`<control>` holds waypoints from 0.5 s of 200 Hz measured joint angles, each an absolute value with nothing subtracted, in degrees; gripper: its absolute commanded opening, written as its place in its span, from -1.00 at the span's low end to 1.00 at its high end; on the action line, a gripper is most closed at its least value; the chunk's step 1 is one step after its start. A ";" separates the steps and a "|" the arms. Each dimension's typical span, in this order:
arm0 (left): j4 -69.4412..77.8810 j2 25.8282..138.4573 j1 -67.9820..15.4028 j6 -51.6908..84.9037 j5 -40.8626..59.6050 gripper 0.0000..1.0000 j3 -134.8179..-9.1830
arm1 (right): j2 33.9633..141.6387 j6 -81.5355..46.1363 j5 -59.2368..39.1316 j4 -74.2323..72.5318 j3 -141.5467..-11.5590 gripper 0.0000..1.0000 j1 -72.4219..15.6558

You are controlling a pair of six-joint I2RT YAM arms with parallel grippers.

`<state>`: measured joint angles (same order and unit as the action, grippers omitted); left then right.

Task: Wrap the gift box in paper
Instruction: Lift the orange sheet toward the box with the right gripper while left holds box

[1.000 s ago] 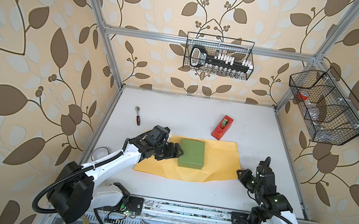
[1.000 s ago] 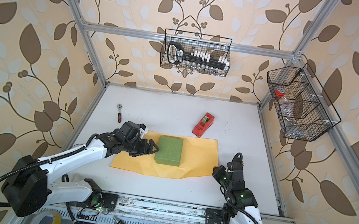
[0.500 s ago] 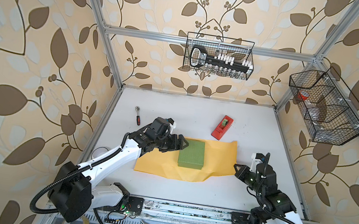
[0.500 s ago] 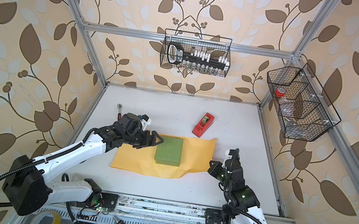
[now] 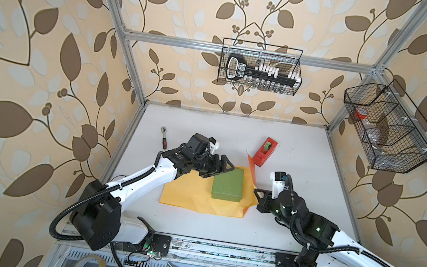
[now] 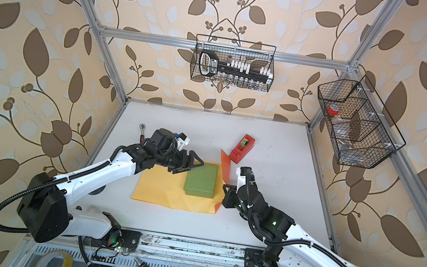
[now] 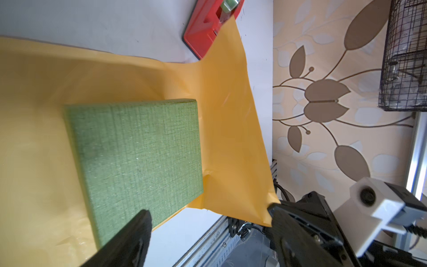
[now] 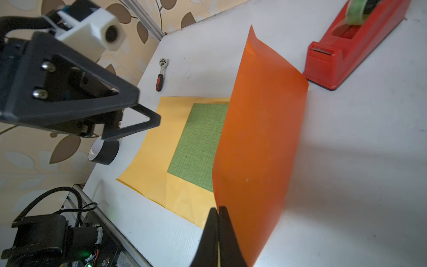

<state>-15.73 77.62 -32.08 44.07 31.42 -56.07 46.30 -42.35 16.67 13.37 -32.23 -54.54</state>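
**Right edge of the paper goes up**

Within the last second the right gripper (image 8: 218, 209) has pinched shut on the right edge of the paper (image 5: 186, 195) and lifted it. That side lay flat on the table (image 5: 304, 164) a moment ago. It now stands as a flap (image 6: 224, 167), its bright orange underside facing the tape dispenser (image 5: 265, 152).

The rest of the sheet lies flat, and the gift box (image 5: 228, 184) sits on it right of the middle, just beside the foot of the flap.

The left gripper (image 5: 219, 171) has shifted from the box's left side to its far left corner. It hovers there with jaws apart, holding nothing.

The first fold looks to have begun, and the flap must next be carried over the box top. The thin sheet could slip from the pinch or drag the box along.
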 measured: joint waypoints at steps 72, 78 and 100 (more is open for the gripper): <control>-10.63 84.86 -34.92 49.93 34.48 0.38 -58.50 | 57.89 -42.78 23.66 7.29 -34.52 -1.00 -61.25; -10.44 85.43 -34.92 50.09 34.48 0.36 -58.63 | 58.30 -42.89 23.83 6.87 -34.52 -1.00 -61.47; -10.17 87.46 -34.92 50.74 34.52 0.26 -59.27 | 59.79 -43.33 24.18 5.13 -34.52 -1.00 -62.28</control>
